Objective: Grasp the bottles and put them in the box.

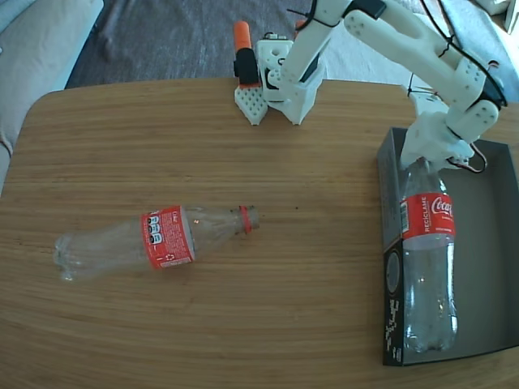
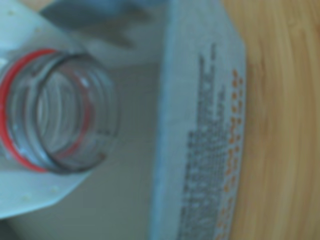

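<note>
I'm setting one bottle [image 1: 428,267] along the box's [image 1: 495,243] left wall, gripper [image 1: 423,162] clamped on its neck. Next I let go, then fetch the other bottle [image 1: 146,241] mid-table.

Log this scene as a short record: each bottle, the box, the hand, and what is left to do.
bottle in box: lying along the box's left wall in the fixed view, neck towards the arm
bottle on table: on its side, left of the box, apart from it
box: right half bare
hand: at the boxed bottle's neck; gripper closed on it
remaining: one bottle outside
</note>
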